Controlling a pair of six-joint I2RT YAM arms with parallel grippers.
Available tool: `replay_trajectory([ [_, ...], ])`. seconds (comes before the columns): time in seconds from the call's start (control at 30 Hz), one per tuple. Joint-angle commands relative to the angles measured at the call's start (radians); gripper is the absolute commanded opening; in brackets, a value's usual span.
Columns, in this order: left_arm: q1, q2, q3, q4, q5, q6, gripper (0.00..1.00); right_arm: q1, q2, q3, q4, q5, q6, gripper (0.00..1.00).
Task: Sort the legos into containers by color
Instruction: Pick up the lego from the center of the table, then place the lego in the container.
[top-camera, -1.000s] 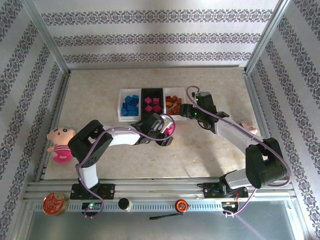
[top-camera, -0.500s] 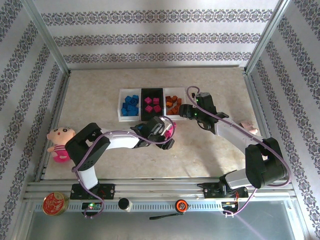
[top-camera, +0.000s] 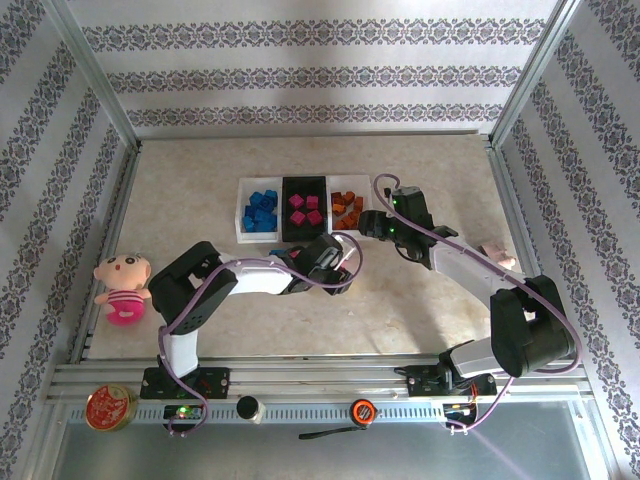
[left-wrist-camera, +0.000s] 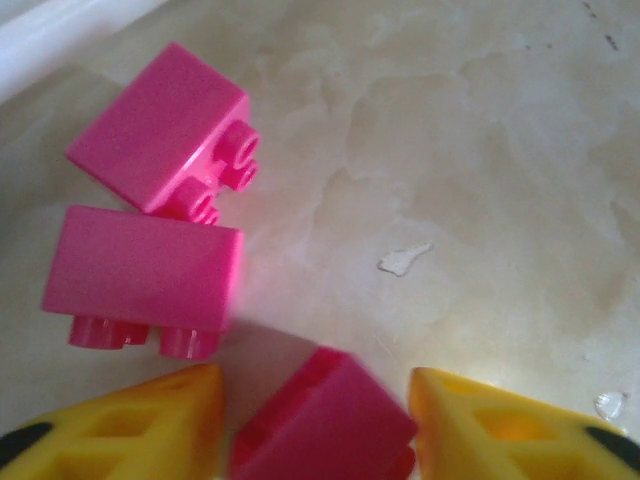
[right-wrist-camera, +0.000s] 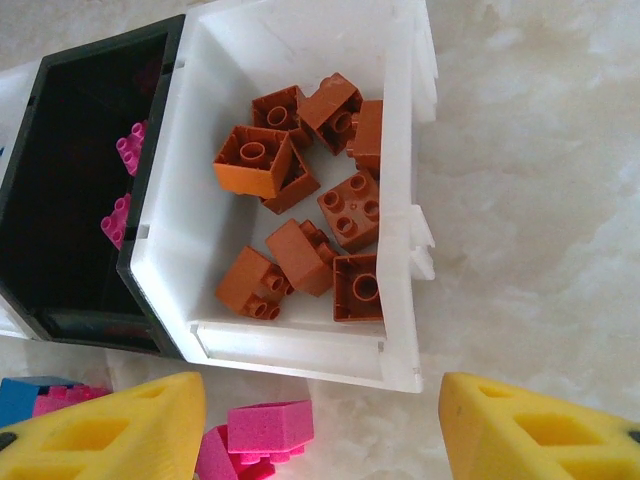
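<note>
My left gripper (left-wrist-camera: 315, 425) is closing on a tilted pink lego (left-wrist-camera: 320, 420) low over the table. Two more pink legos (left-wrist-camera: 165, 125) (left-wrist-camera: 140, 270) lie just beyond it. From above, the left gripper (top-camera: 338, 264) sits in front of the black container (top-camera: 305, 181), which holds pink legos (top-camera: 306, 208). The left white container (top-camera: 241, 210) holds blue legos (top-camera: 262, 211). The right white container (right-wrist-camera: 400, 120) holds orange-brown legos (right-wrist-camera: 300, 200). My right gripper (right-wrist-camera: 320, 430) hangs open and empty before that container. Loose pink legos (right-wrist-camera: 268, 425) lie by its left finger, and a blue lego (right-wrist-camera: 22, 392) shows at the frame's left edge.
A pink-dressed doll (top-camera: 122, 290) lies at the table's left edge and a round red tin (top-camera: 110, 407) sits on the front rail. A small pale pink thing (top-camera: 496, 256) lies beside the right arm. Bare table stretches behind the containers and on the left.
My left gripper closed partway around a pink lego, and the left arm shifted slightly. The right arm has not moved.
</note>
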Motion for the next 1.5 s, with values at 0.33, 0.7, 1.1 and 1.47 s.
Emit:
replay_trajectory([
  [0.33, -0.012, -0.247, -0.119, 0.046, 0.047, -0.082, 0.32, -0.014, -0.039, -0.028, 0.013, 0.0, 0.015, 0.64],
  [0.7, 0.291, -0.255, 0.089, -0.1, 0.081, -0.144, 0.28, -0.006, -0.106, -0.083, 0.017, -0.017, 0.026, 0.64],
  [1.1, 0.375, 0.059, 0.432, -0.279, -0.001, -0.134, 0.46, 0.128, -0.246, -0.224, 0.0, 0.015, 0.042, 0.65],
  [1.47, 0.381, -0.15, 0.279, -0.124, 0.072, -0.252, 0.86, 0.389, -0.108, -0.271, 0.195, 0.244, 0.209, 0.7],
])
